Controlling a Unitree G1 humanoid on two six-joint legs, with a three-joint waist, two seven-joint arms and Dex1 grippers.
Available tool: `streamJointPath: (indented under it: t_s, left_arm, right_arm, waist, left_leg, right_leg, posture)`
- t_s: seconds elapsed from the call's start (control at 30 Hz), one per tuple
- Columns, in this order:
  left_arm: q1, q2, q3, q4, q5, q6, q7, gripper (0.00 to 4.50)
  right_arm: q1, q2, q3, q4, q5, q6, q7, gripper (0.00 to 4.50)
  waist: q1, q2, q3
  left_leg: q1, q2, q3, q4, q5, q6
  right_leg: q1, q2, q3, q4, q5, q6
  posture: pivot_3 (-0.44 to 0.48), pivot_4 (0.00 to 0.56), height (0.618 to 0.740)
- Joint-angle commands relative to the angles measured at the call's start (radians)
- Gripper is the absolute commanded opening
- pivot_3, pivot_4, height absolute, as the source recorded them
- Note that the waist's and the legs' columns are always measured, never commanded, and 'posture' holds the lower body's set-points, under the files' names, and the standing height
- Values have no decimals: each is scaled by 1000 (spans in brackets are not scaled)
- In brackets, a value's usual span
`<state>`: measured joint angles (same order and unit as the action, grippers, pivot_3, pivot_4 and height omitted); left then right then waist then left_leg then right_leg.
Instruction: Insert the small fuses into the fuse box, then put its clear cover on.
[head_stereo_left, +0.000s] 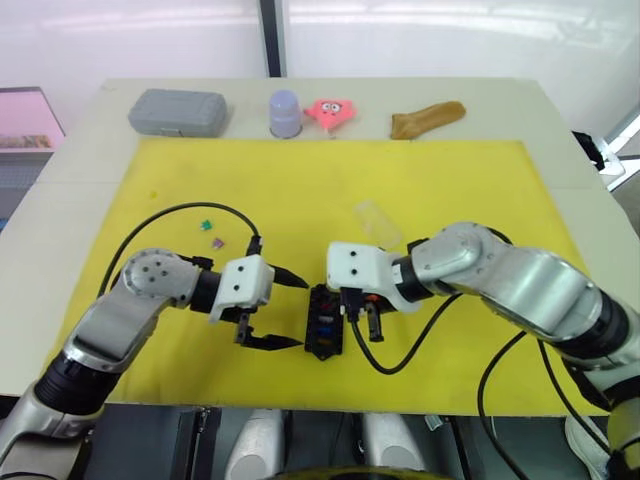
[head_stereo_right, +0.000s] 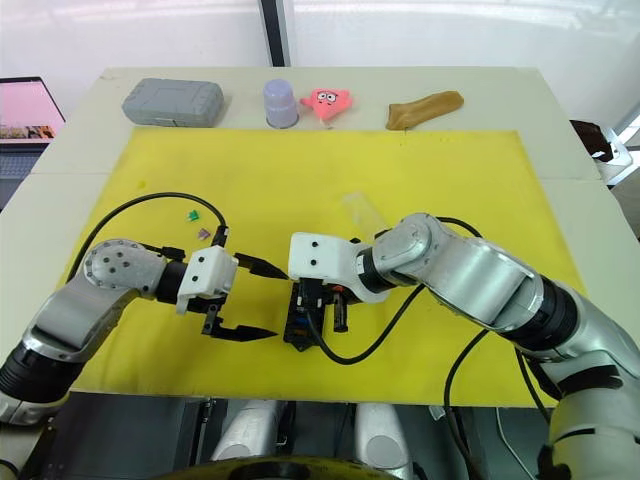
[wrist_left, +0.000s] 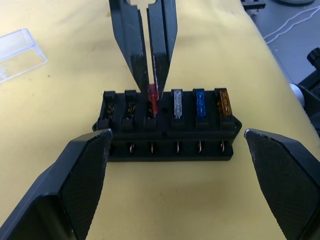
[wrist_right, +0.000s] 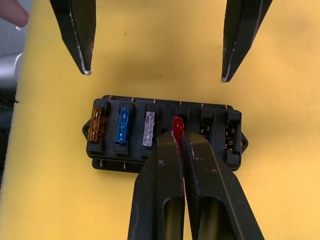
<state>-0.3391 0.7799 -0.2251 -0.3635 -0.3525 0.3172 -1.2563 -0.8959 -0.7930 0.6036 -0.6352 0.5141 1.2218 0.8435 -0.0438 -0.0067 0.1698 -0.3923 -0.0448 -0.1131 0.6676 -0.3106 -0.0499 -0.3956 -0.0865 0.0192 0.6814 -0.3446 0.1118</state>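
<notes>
Pressing down, a red fuse is being seated in the fuse box on the yellow mat by the clenched right end effector; the left end effector is being held released beside. Tilting is risking jamming.

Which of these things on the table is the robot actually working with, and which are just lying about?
In use:
- black slotted plastic fuse box
- red blade fuse, pinched by the right gripper
- orange, blue and clear fuses already seated
- open left gripper

Lying about:
- green and purple loose fuses
- clear plastic cover
- grey case
- lavender cup
- pink star toy
- brown cloth
</notes>
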Motion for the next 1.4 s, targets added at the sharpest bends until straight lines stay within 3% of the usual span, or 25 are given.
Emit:
streamJointPath:
  t_s: [0.03, 1.4]
  left_arm:
    - [9, -3, -6, -32, 4, -7, 8, 4470]
    - [-2, -30, -7, 14, 38, -45, 11, 4470]
  right_arm:
    - [-32, 4, -8, -11, 0, 24, 15, 0]
    - [-113, 10, 23, 12, -24, 72, 62, 0]
  waist:
    - [0, 0, 0]
    - [0, 0, 0]
  left_leg:
    - [0, 0, 0, 0, 0, 0]
    - [0, -1, 0, 0, 0, 0]
  right_leg:
    - [0, 0, 0, 0, 0, 0]
    - [-1, -1, 0, 2, 0, 0]
  posture:
    - [0, 150, 740]
    - [0, 150, 740]
